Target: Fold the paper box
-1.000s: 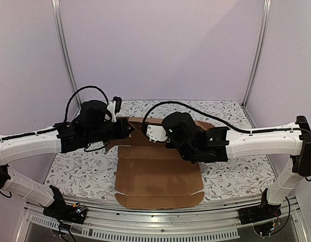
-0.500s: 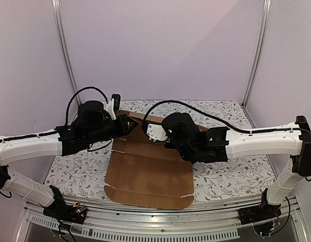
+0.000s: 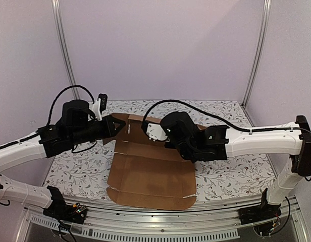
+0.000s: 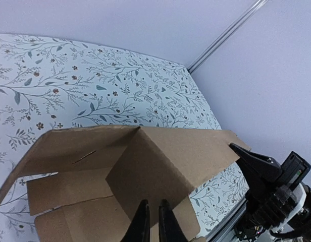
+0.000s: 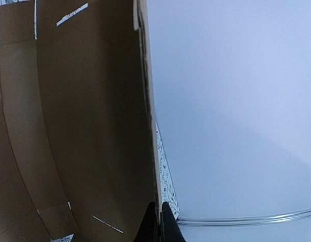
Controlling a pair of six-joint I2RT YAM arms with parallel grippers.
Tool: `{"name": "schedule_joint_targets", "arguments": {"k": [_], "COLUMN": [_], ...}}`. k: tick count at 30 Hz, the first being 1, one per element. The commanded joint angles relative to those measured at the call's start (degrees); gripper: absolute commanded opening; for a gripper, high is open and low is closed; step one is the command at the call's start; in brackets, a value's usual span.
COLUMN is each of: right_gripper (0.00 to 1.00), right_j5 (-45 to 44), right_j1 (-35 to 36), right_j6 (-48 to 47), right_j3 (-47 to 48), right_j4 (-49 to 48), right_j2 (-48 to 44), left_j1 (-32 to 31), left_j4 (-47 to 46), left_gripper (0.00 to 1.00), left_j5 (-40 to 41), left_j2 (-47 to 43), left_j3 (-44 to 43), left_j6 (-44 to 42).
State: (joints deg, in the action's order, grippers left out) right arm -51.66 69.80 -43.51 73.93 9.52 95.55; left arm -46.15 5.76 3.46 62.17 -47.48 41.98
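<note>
Floral-print tabletop point(image 3: 231, 180) w/ paper box point(image 3: 150, 176), lilac walls point(image 3: 160, 50) behind

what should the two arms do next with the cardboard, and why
Probably raise both far flaps together and fold them over toward the near edge. The left gripper is opening, and the right gripper is shut on the far end of the paper box. That end is already lifted off the table, while the near panel lies flat.
</note>
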Motion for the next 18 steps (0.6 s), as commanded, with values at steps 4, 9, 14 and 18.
{"name": "schedule_joint_targets", "arguments": {"k": [4, 9, 14, 18], "right_gripper": [0.00, 0.00, 0.00, 0.00], "right_j5": [3.58, 6.32, 8.06, 9.18], "right_j1": [-1.42, -2.40, -3.06, -3.44], "right_j6": [5.63, 8.67, 12.29, 14.15], "right_j3": [2.38, 2.48, 3.14, 2.92], "right_j4": [4.41, 5.68, 7.17, 8.00], "right_j2": [-3.56, -6.12, -8.51, -10.10], "left_j1": [1.32, 1.41, 1.41, 1.41], "left_j4": [13.86, 17.30, 17.40, 17.74], "left_gripper": [0.15, 0.15, 0.15, 0.15], "left_j5": [3.30, 3.02, 3.37, 5.29], "left_j2": [-7.80, -11.67, -14.40, -16.40], "left_j3": [1.86, 4.36, 8.67, 11.12], "left_j6": [-3.55, -3.28, -1.17, -0.52]}}
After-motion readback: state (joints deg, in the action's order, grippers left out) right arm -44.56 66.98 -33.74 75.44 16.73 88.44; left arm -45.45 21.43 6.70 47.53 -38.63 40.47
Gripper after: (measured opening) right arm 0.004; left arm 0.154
